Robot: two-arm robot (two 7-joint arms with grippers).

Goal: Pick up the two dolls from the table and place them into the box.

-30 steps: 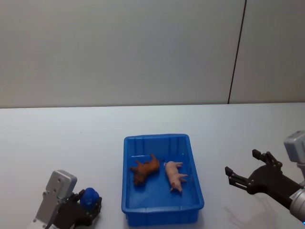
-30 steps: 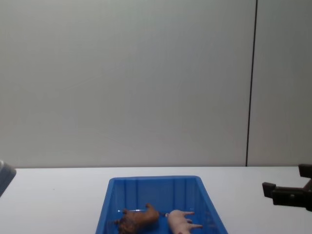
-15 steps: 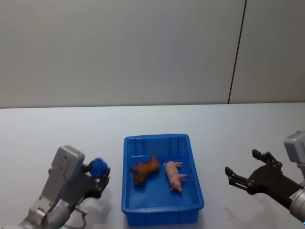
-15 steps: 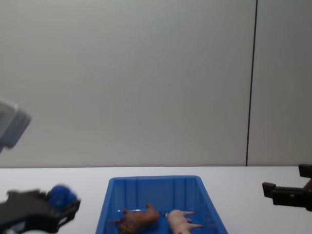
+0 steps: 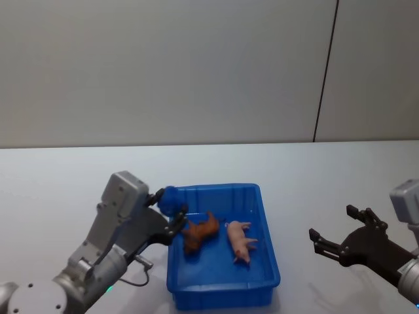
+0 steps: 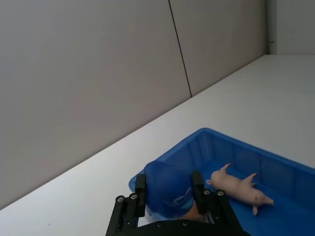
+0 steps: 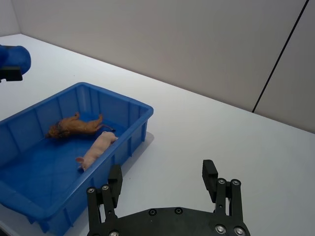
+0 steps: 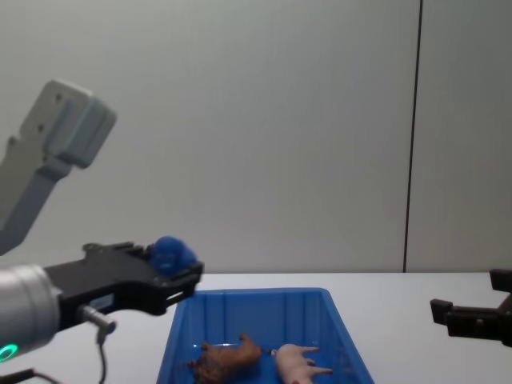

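My left gripper [image 5: 171, 208] pinches a small blue ball [image 5: 171, 198] over the box [image 5: 265, 286] rim, right gripper [image 5: 335, 237] empty and spread; the 2 dolls [image 5: 218, 236] inside look light, graspable mid-body

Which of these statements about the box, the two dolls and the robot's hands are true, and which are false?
1. Both dolls lie in the box. True: the brown doll and the pink doll are side by side inside.
2. The left hand is empty. False: it holds a blue object.
3. The right hand is open. True.
4. The right hand is above the box. False: it is off to the box's right, above the table.
5. The pink doll stands upright. False: it lies on its side.
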